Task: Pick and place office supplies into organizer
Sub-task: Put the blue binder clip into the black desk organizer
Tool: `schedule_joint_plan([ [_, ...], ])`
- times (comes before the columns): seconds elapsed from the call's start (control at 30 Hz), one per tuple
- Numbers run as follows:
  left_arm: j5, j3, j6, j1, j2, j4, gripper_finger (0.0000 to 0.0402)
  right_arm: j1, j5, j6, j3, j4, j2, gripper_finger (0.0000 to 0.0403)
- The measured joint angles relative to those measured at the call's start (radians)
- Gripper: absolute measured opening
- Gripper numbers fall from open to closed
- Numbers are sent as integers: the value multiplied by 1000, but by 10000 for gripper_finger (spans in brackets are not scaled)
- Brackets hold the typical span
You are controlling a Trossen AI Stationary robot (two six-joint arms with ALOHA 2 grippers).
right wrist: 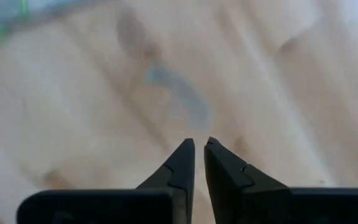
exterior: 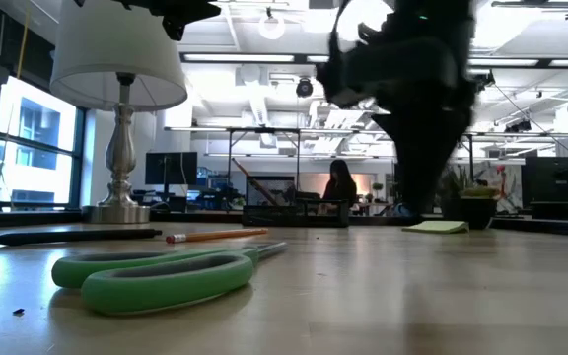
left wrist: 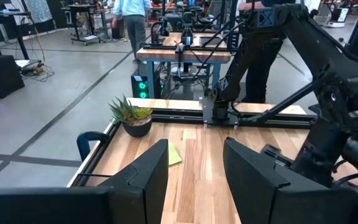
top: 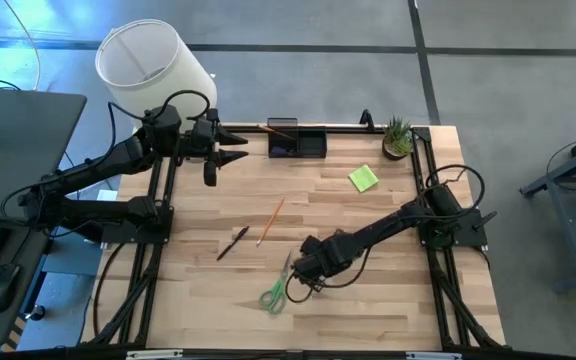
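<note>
Where we look straight down, our right gripper (top: 308, 272) sits low over the wood just beside the blades of the green-handled scissors (top: 277, 287), while the organizer (top: 297, 143) stands at the far edge with our left gripper (top: 230, 145) waiting beside it, fingers apart and empty. At table height, the scissors (exterior: 156, 274) lie flat before an orange pencil (exterior: 217, 236). Through the right wrist, our fingertips (right wrist: 185, 163) are nearly pinched together over bare wood, grasping nothing.

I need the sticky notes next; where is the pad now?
High view: the lime-green sticky-note pad lies on the table's right half, just below-left of the potted plant and right of the black organizer.
</note>
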Motion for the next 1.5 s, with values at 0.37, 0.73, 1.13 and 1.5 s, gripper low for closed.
schedule_joint_plan([
  [0.37, -1, 0, 1, 0, 0, -14, 140, -185, 162, -311, 63, -56, -3, 7],
  [0.73, -5, 0, 25, 0, 0, -30, 140, -138, -61, -261, 63, 143, 6, 112],
  [1.13, -5, 0, 25, 0, 0, -30, 140, -82, 19, -170, 62, 173, 116, 169],
  [1.5, -5, 0, 25, 0, 0, -29, 140, -77, -3, -171, 62, 172, 118, 129],
])
